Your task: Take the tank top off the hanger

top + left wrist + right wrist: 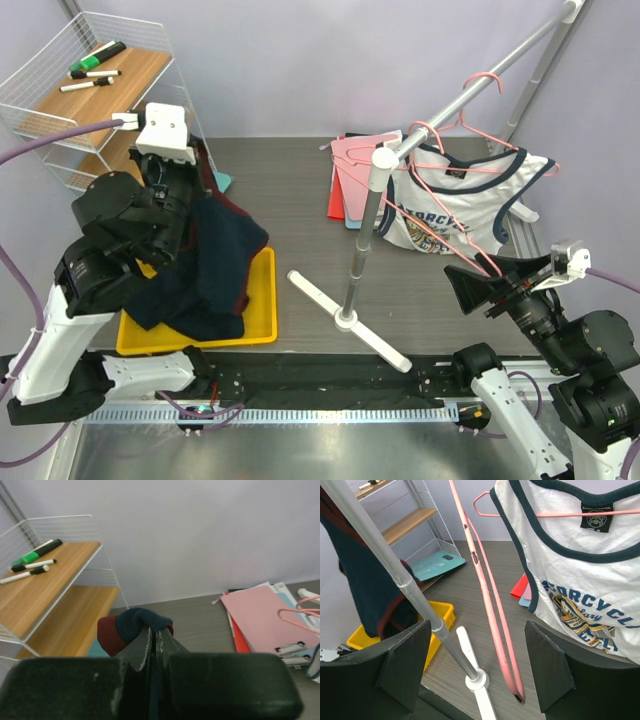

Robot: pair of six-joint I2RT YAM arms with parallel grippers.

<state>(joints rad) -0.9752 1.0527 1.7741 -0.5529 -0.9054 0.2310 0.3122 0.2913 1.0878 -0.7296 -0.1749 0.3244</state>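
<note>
- The left tool (156, 632) is clamped tight on a fold of a navy garment (215, 270) with maroon trim, and the cloth bunches over its fingertips
- In the top view that garment hangs from the raised left tool at 9 o'clock on the tabletop (290, 190), with its lower part draped into a yellow tray (262, 300)
- The right tool (478, 630) stands wide and holds nothing; it sits at 4 o'clock, pointing towards the rack
- An empty pink hanger (492, 615) hangs tilted from the rail (470, 90), and its lower end passes between the right tool's fingers (405, 665), apart from both in the wrist view
- The white tank top (470, 195), navy-edged with a printed chest, is at 2 o'clock, still on a second pink hanger (560, 515) hooked over the same rail
- The rail's upright pole (362, 240) rises from a white cross base (345, 318) near the middle of the tabletop's front edge
- Pink and red folders (350, 165) lie flat at 12 o'clock
- A wire shelf (100, 80) with wooden boards stands at 10 o'clock, with markers (95, 62) on its top board
</note>
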